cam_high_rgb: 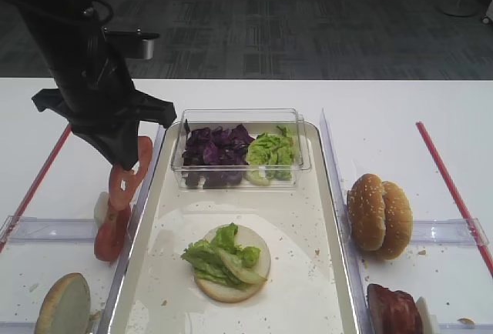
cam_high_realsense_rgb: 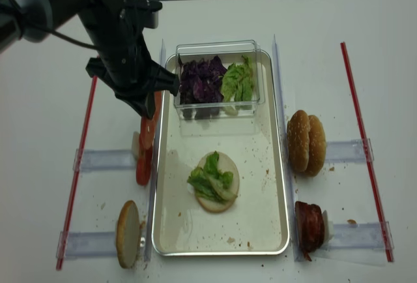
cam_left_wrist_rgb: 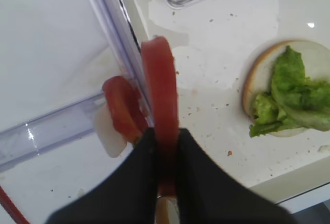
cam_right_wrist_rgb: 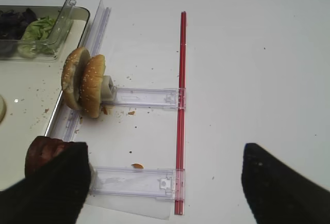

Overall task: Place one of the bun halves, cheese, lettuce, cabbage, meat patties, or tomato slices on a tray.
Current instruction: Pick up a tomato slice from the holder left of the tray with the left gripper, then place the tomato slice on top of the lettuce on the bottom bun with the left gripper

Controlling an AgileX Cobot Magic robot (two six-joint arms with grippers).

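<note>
My left gripper [cam_left_wrist_rgb: 164, 137] is shut on a red tomato slice [cam_left_wrist_rgb: 161, 90], held on edge above the tray's left rim [cam_high_rgb: 146, 195]. More tomato slices [cam_high_rgb: 110, 230] stand in the clear rack beneath. On the cream tray [cam_high_rgb: 300, 226] lies a bun half [cam_high_rgb: 231, 284] topped with lettuce [cam_high_rgb: 219, 255]. A clear box [cam_high_rgb: 240, 115] at the tray's far end holds purple cabbage [cam_high_rgb: 216, 148] and lettuce [cam_high_rgb: 271, 151]. Bun halves [cam_high_rgb: 379, 215] and meat patties [cam_high_rgb: 393, 311] stand right of the tray. My right gripper [cam_right_wrist_rgb: 165, 182] hangs open over bare table. No cheese is in view.
Another bun half [cam_high_rgb: 63, 303] stands on edge at the near left. Clear plastic racks [cam_right_wrist_rgb: 144, 97] and red strips [cam_right_wrist_rgb: 180, 105] lie on the white table on both sides of the tray. Crumbs dot the tray.
</note>
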